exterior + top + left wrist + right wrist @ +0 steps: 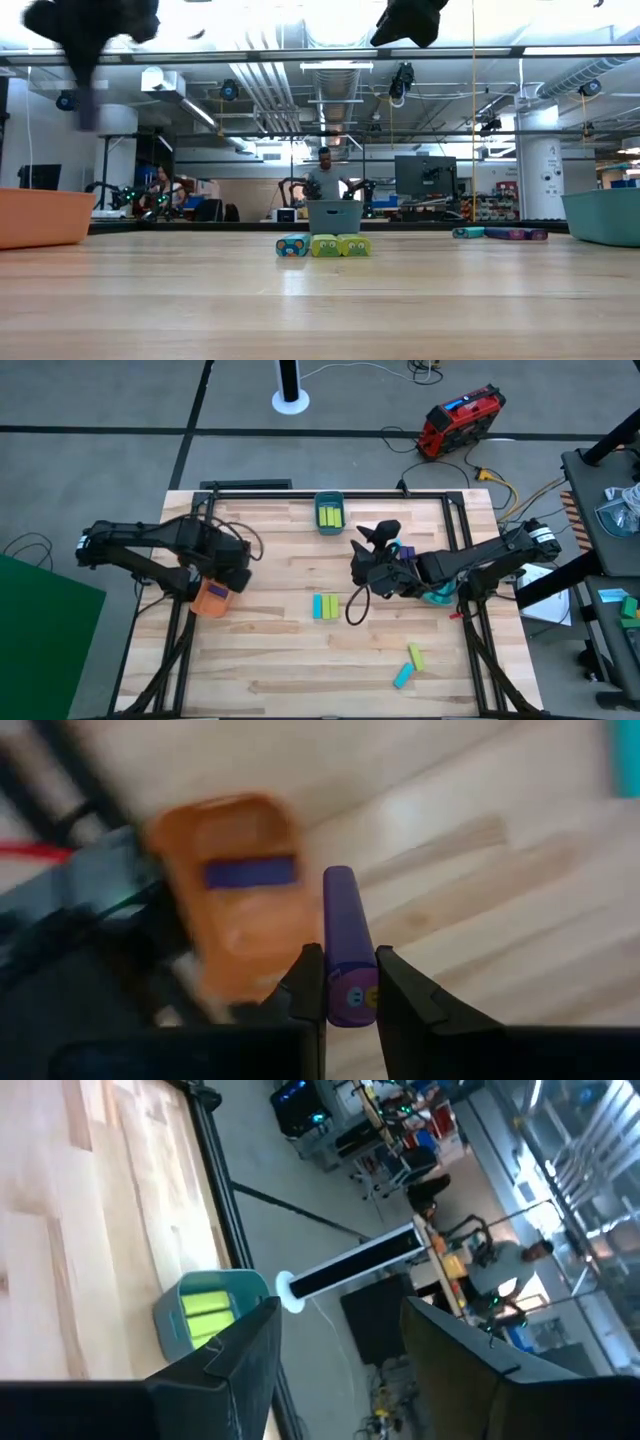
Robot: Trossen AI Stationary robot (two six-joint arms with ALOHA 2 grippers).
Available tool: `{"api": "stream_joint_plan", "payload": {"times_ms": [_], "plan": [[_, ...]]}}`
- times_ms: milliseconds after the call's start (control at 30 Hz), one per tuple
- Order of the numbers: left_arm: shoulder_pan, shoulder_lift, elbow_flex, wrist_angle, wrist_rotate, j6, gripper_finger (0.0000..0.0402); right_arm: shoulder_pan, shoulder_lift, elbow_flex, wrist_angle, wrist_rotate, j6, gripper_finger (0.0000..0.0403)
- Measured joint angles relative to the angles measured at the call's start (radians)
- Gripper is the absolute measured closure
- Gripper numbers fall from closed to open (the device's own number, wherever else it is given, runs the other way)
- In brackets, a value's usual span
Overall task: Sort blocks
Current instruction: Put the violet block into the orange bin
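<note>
Gripping purple block (347, 945) | left end effector (348, 982) | no legible writing

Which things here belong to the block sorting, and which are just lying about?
Job:
purple block in left pincer
orange bin
teal bin with green blocks
loose blocks
open right pincer

Lying about:
red case
floor cables

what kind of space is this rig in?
Likely a robotics lab or open workshop: exposed ceiling ducts, other workstations with a monitor and a person behind the wooden table, and a red power unit cabled on the concrete floor.
</note>
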Motion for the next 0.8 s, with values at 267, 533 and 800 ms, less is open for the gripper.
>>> {"api": "stream_joint_plan", "payload": {"times_ms": [267, 533, 800], "plan": [[0.016, -0.033, -0.187, 0.027, 0.014, -0.055, 0.0367, -0.01, 0.0, -0.002, -0.001, -0.007, 0.047, 0.0222], [0.017, -0.028, -0.389, 0.126, 0.093, -0.064, 0.0365, -0.01, 0.0, -0.002, 0.0, -0.008, 0.048, 0.0235], [0.017, -0.017, -0.432, 0.122, 0.114, -0.096, 0.0312, -0.01, 0.0, -0.003, 0.0, -0.008, 0.049, 0.0247]]}}
